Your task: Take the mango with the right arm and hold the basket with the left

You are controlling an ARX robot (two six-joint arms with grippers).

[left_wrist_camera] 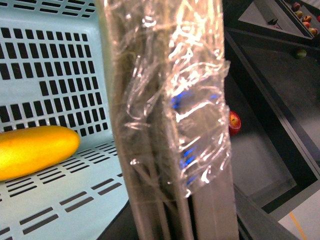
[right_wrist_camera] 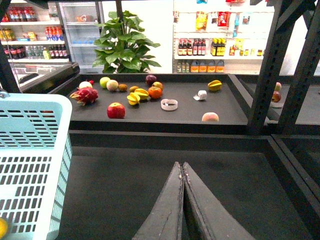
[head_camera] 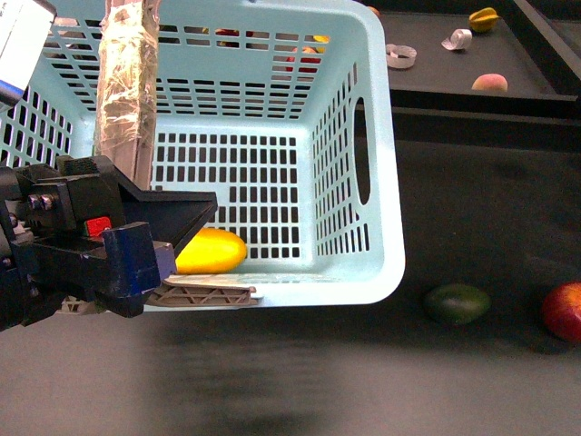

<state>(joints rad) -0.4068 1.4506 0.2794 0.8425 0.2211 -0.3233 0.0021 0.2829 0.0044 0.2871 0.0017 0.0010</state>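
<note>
yellow and smooth, the mango point(head_camera: 211, 252) lay on the slotted floor of the basket point(head_camera: 388, 182). its long axis ran along the near wall, just beside the left gripper point(head_camera: 172, 238) and nearer to it than to the right gripper point(right_wrist_camera: 181, 169). the right gripper sat outside the basket, jaws pressed together on nothing, the mango off to its side beyond the turquoise wall. the left gripper seemed clamped on the handle point(head_camera: 127, 82), grey plastic under crinkled, glossy tape.

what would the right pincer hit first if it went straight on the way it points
Likely the front wall of the raised black fruit tray; nothing stands nearer the shut right pincer, though depth is unclear.
</note>
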